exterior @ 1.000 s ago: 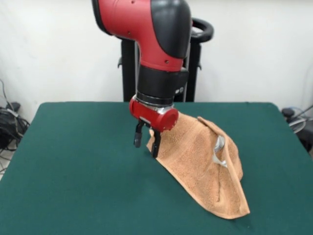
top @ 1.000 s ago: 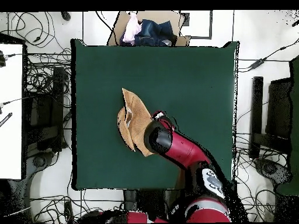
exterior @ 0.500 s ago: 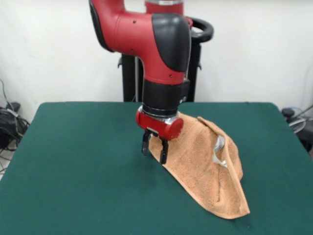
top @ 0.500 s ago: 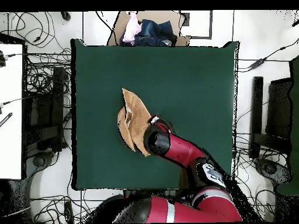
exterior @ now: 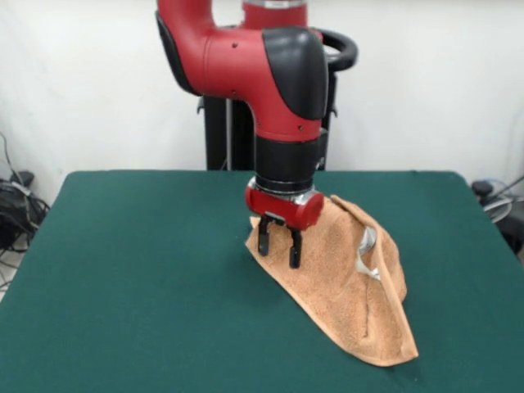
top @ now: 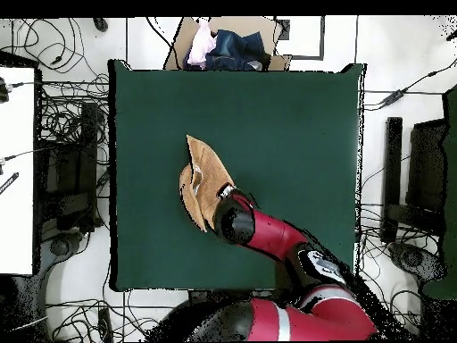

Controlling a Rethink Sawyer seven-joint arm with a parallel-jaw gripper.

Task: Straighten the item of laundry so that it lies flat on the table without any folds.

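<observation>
The item of laundry (exterior: pixel 344 278), an orange-tan terry towel, lies rumpled and folded over itself on the dark green table (exterior: pixel 139 295), running from mid-table toward the front right corner, with a white label showing on its right fold. In the overhead view the towel (top: pixel 203 179) sits left of centre, its lower part hidden by the arm. My gripper (exterior: pixel 278 246) hangs open just over the towel's left upper edge, with nothing between its black fingers. In the overhead view the arm's wrist covers the gripper.
A cardboard box with clothes (top: pixel 225 46) stands just beyond the table's top edge in the overhead view. Cables and stands (top: pixel 62 161) crowd the floor on both sides. The robot's black pedestal (exterior: pixel 225 123) rises behind the table's far edge.
The gripper has shifted to the right, from beside the towel's left edge to over the cloth itself. The towel has not moved.
</observation>
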